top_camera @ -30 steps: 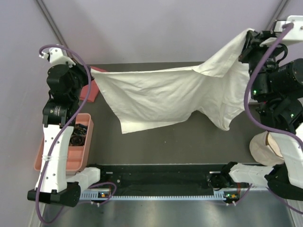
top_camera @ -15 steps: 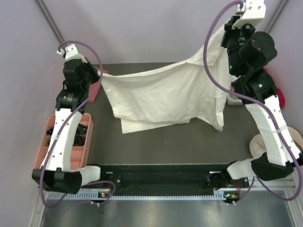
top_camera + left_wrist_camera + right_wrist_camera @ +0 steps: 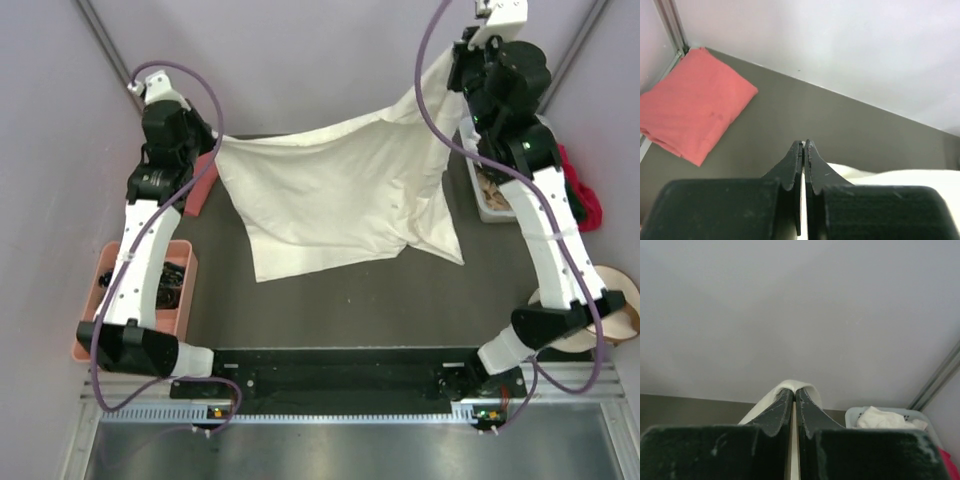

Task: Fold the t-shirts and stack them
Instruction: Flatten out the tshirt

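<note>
hanging cream t-shirt (image 3: 330, 200), spread between left hand (image 3: 803, 146) and right hand (image 3: 794, 391), both gripping corners

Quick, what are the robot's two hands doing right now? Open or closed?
Left gripper: closed on the cream-white t-shirt.
Right gripper: closed on the same t-shirt.

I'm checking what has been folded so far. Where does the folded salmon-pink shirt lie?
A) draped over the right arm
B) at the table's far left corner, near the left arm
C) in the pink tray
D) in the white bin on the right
B: the salmon-pink shirt lies folded flat at the far left corner of the table, while the cream-white shirt is held up unfolded.
</note>
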